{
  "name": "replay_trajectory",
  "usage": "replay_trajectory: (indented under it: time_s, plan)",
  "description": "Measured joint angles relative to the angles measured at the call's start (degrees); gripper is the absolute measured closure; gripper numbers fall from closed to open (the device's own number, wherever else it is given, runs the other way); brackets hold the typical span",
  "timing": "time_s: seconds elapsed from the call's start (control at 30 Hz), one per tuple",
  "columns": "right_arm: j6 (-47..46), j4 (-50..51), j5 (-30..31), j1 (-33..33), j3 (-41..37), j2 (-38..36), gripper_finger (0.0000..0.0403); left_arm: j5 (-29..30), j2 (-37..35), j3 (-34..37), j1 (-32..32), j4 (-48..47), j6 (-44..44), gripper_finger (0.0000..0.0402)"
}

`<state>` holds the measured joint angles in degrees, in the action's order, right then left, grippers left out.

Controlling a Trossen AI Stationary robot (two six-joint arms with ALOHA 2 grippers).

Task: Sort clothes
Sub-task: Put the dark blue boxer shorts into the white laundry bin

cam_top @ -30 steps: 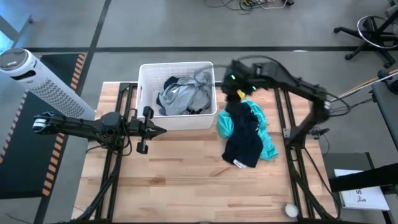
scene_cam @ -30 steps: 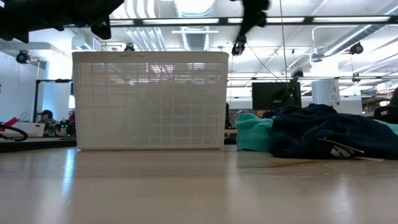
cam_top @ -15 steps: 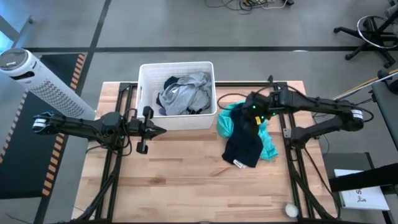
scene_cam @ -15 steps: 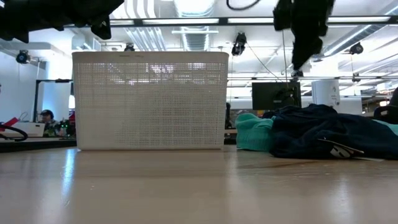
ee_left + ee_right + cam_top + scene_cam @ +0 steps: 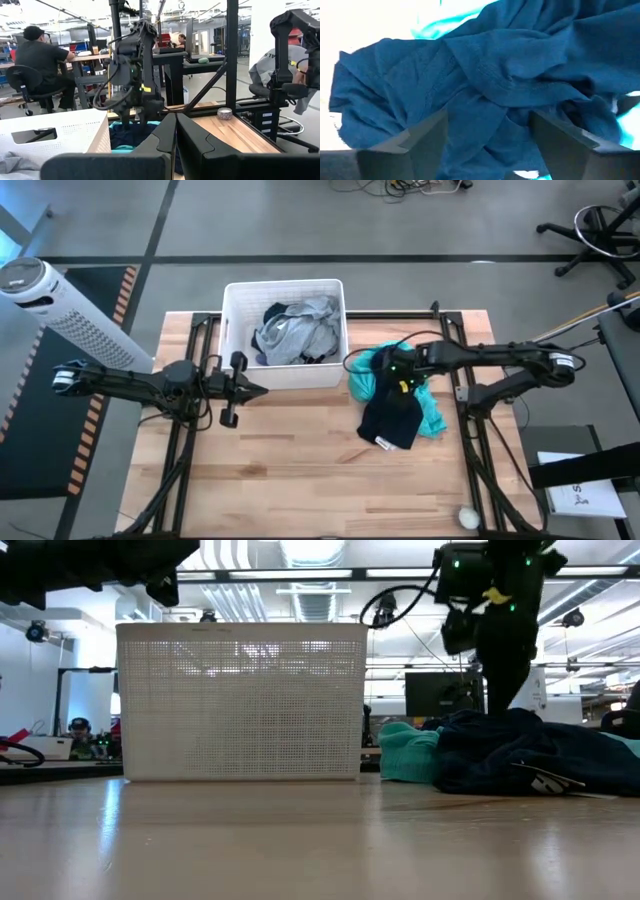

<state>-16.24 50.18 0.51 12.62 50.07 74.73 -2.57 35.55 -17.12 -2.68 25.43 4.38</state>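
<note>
The clothes lie in two places. A dark navy garment (image 5: 395, 405) rests in a heap on a teal one (image 5: 432, 418) on the table right of the white bin (image 5: 285, 284). A grey garment (image 5: 297, 330) and a dark one (image 5: 277, 313) lie inside the bin. My right gripper (image 5: 490, 142) is open and points down at the far end of the heap (image 5: 520, 745), one finger on each side of a navy ridge (image 5: 495, 85). My left gripper (image 5: 175, 137) is shut and empty, in the air by the bin's near wall (image 5: 250, 388). My right gripper stands open over the navy garment's far end (image 5: 495, 115), fingers pointing down, one on each side of a raised fold. Whether the fingertips (image 5: 427, 132) touch the cloth, I cannot tell.
A white tower fan (image 5: 50, 295) stands off the table's far left corner. A small white round thing (image 5: 468, 518) lies at the near right corner. Bare wood (image 5: 300, 470) stretches along the near half. People sit at desks (image 5: 37, 60) in the room behind.
My right gripper has swung from high beside the bin's far right corner toward the table's near edge and down onto the heap of clothes. The clothes have kept their shape.
</note>
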Motion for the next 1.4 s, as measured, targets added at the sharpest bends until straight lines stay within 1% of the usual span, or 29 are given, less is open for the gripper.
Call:
replay_trajectory:
  time_s: [0.07, 0.13, 0.2, 0.3, 0.33, 0.37, 0.47, 0.53, 0.7, 0.83, 0.9, 1.07, 1.23, 1.33, 1.4]
  plan:
    - [0.4, 0.0, 0.1, 0.0, -0.3, 1.4, 0.0172, 0.0, 0.0, 0.0, 0.0, 0.0, 0.0, 0.0402]
    - [1.0, 0.0, 0.5, -0.1, -0.5, 2.5, 0.0208, 0.0, 0.0, 0.0, 0.0, -0.2, -0.2, 0.0402]
    - [1.3, 0.0, 1.2, -0.6, -0.5, 3.1, 0.0259, 0.0, 0.0, 0.0, 0.0, -0.2, -0.3, 0.0402]
    - [1.7, 1.4, 1.2, -1.3, 0.0, 3.4, 0.0357, 0.0, 0.0, 0.0, 0.0, -0.3, -0.4, 0.0402]
    - [1.4, 2.4, 1.2, -1.6, 0.6, 3.3, 0.0378, 0.0, 0.0, 0.0, 0.0, -0.2, -0.5, 0.0402]
    - [0.9, 3.2, 1.2, -2.0, 1.4, 3.0, 0.0387, 0.0, 0.0, 0.0, 0.0, -0.2, -0.5, 0.0402]
    - [-0.9, 7.2, 1.1, -3.7, 4.8, 1.6, 0.0388, 0.0, 0.0, 0.0, 0.0, -0.2, -0.5, 0.0402]
    - [-1.6, 9.9, 1.0, -5.3, 8.1, 0.5, 0.0396, 0.0, 0.0, 0.0, 0.0, -0.3, -0.4, 0.0402]
    - [-5.1, 16.9, 0.5, -10.2, 19.1, -1.7, 0.0399, 0.0, 0.0, 0.0, 0.0, -0.2, 0.0, 0.0402]
    - [-6.3, 17.3, 0.9, -14.9, 28.5, -2.4, 0.0399, 0.0, 0.0, 0.0, 0.0, -0.2, 0.0, 0.0402]
    - [-5.9, 16.7, 3.5, -17.0, 33.2, -2.3, 0.0399, 0.0, 0.0, 0.0, 0.0, -0.1, 0.0, 0.0402]
    - [-1.4, 10.2, 12.4, -19.6, 42.9, -1.0, 0.04, 0.0, 0.0, 0.0, 0.0, -0.2, 0.0, 0.0402]
    - [5.7, 0.8, 21.1, -19.0, 50.4, 1.1, 0.04, 0.0, 0.0, 0.0, 0.0, -0.1, 0.1, 0.0402]
    - [12.1, -5.9, 24.4, -17.9, 54.5, 3.5, 0.04, 0.0, 0.0, 0.0, 0.0, 0.0, 0.2, 0.0402]
    - [16.5, -11.0, 25.0, -16.5, 57.6, 5.8, 0.04, 0.0, 0.0, 0.0, 0.0, 0.1, 0.2, 0.0402]
